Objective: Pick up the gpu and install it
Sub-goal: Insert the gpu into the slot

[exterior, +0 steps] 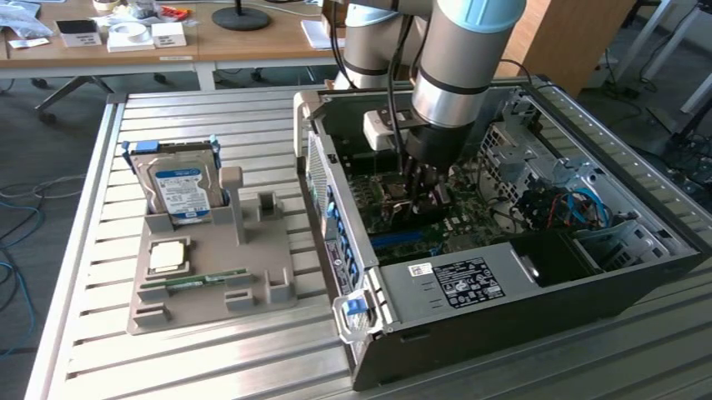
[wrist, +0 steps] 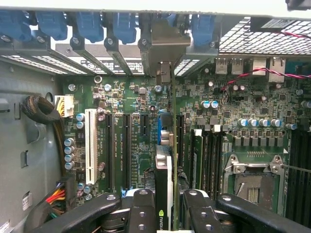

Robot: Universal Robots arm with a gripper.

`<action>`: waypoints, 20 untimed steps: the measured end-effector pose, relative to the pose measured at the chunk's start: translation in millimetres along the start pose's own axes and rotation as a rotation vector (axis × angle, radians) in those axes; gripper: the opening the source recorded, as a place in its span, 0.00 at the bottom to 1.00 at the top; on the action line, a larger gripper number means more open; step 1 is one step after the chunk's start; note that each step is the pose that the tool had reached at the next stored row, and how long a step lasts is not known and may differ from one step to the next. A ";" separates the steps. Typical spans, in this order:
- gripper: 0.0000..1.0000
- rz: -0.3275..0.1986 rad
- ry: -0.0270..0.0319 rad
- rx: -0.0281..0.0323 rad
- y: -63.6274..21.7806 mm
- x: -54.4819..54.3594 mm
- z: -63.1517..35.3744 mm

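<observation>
The gpu (wrist: 164, 171) stands on edge between my fingers (wrist: 141, 209), a thin dark card with a green logo on its near end. My gripper (wrist: 165, 206) is shut on the gpu. The card runs along the blue slot (wrist: 159, 130) of the green motherboard (wrist: 121, 97). Its silver bracket (wrist: 165, 48) reaches the row of rear slot openings. I cannot tell whether the card's edge sits in the slot. In the exterior view my gripper (exterior: 426, 193) is deep inside the open computer case (exterior: 623, 258), low over the motherboard (exterior: 384, 218).
Blue slot latches (wrist: 87, 24) line the case's rear wall. A cable bundle (wrist: 41, 109) and the CPU socket (wrist: 252, 179) flank the card. On the exterior view's left, a grey holder (exterior: 273, 292) carries a blue-labelled hard drive (exterior: 183, 193), a CPU (exterior: 167, 255) and a RAM stick (exterior: 207, 279).
</observation>
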State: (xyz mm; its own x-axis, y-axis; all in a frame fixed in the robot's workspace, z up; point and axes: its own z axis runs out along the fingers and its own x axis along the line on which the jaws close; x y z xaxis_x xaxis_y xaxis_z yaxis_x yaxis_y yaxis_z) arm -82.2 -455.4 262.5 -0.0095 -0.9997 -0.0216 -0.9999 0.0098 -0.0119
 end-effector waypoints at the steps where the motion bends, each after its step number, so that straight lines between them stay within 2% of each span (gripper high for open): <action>1: 0.27 0.000 0.0000 0.0000 -0.1 0.0 0.2; 20: 0.27 0.000 0.0000 -0.0024 -0.5 2.8 7.2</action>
State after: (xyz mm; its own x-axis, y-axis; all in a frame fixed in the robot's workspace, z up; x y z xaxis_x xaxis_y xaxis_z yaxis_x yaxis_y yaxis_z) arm -81.6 -458.1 255.3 -0.0095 -0.9997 -0.0216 -0.9999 0.0098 -0.0094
